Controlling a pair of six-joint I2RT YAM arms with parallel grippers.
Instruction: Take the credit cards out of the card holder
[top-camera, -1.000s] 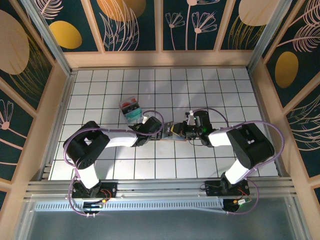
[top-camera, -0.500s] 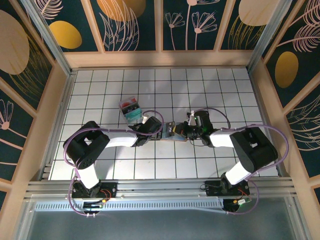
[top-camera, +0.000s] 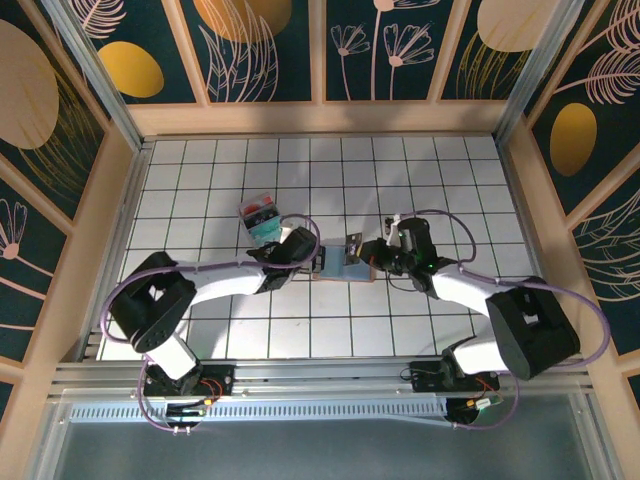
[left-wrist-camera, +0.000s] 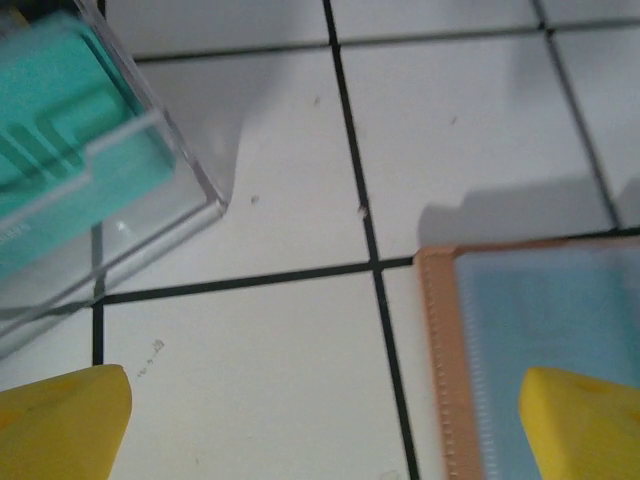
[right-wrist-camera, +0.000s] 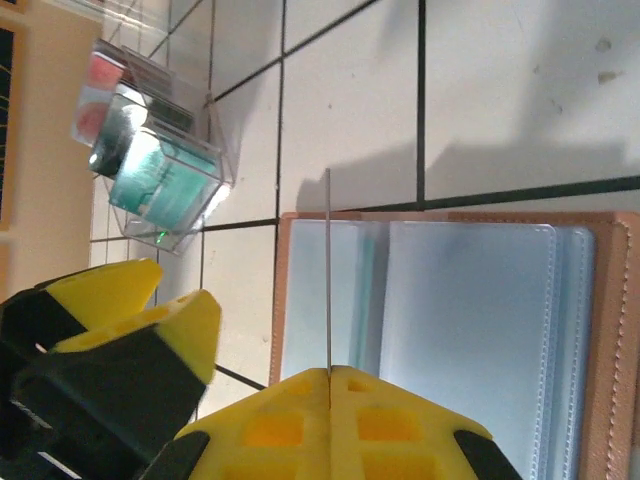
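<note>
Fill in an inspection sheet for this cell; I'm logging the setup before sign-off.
Surface: white gridded table, a few small specks.
Job's things: holder lies open and flat, blue-grey pockets up; thin sheet stands edge-on over it, card or sleeve unclear.
Clutter: clear box with teal and red contents, apart from the holder.
Grippers: left gripper open, one finger over the holder's edge; right gripper shut on the thin sheet.
Cables: purple cables loop along both arms.
Surroundings: wood-framed walls with floral panels; metal rail at the near edge.
</note>
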